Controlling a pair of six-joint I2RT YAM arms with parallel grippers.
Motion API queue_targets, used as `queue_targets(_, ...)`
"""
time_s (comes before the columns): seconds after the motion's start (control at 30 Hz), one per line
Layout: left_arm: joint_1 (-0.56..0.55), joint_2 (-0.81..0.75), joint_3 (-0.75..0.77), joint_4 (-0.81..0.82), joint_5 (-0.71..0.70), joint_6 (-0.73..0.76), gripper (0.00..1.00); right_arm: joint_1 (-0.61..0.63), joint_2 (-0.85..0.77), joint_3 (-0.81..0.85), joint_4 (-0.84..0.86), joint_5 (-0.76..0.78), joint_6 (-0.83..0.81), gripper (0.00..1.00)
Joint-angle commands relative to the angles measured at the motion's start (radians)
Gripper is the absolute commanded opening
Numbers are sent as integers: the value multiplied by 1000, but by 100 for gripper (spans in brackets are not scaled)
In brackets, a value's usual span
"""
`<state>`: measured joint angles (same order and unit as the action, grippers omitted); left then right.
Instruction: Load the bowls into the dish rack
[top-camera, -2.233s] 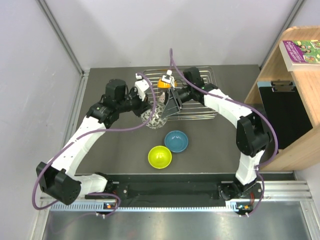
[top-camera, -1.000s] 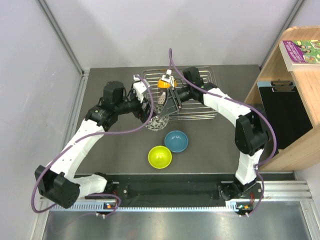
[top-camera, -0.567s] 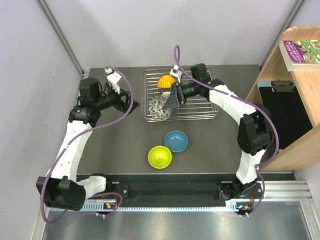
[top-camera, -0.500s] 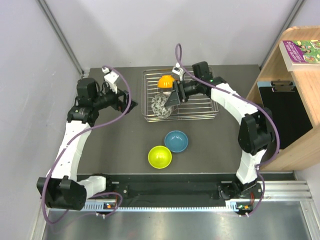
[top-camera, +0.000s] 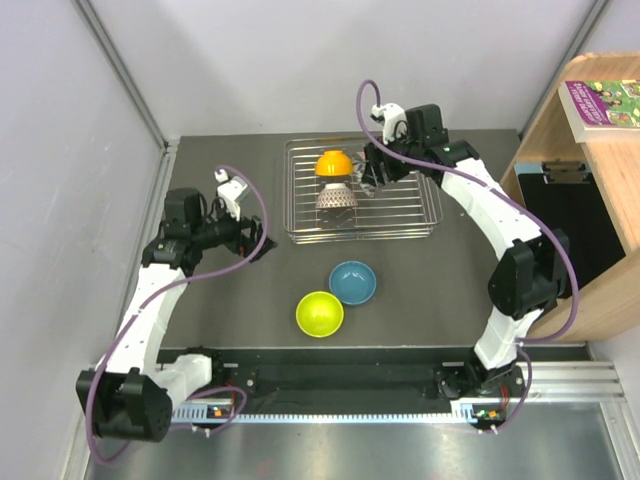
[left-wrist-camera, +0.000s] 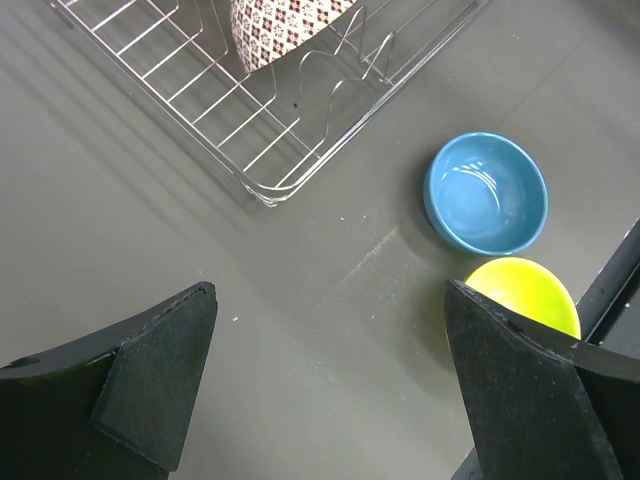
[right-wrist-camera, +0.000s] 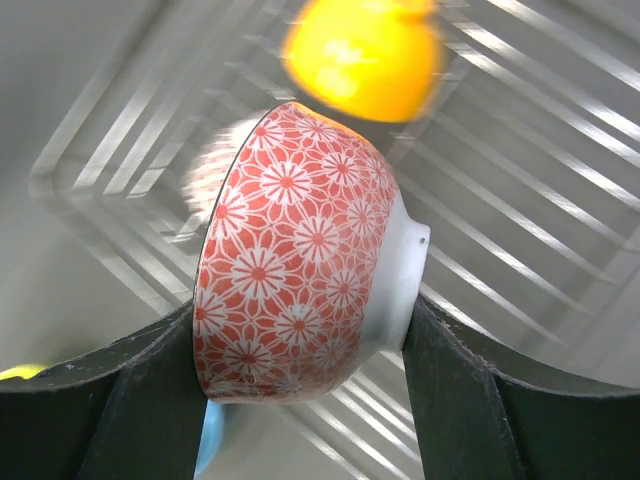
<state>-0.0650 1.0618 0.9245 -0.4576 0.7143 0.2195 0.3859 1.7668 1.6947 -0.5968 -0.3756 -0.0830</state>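
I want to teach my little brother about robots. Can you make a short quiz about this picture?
1. True or false: the round blue bowl sits inside the silver wire dish rack.
2. What does the right gripper hold? A) the red flower-patterned bowl B) a spoon C) nothing
3. How many bowls sit on the dark table?
Key: 1 false; 2 A; 3 two, the blue one and the lime green bowl.
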Motion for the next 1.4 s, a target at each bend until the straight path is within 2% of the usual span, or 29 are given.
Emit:
queue_targets(0.0, 5, -63, -30, 17, 5, 30, 99, -5, -49, 69, 46, 257, -87, 0)
queue_targets(0.13, 5, -71, -35, 7, -16, 40, 99, -5, -9, 68, 57, 433, -127, 0)
queue_targets(0.63, 5, -111, -65, 45, -19, 7, 99, 51, 229, 111, 150, 839, -313, 0)
queue_targets(1.0, 7, -117, -75, 48, -16, 6, 99, 80, 370, 175, 247, 997, -425, 0)
queue_targets(1.37, 7, -129, -81, 45, -16, 6, 99, 85, 450, 183, 350, 986, -504, 0)
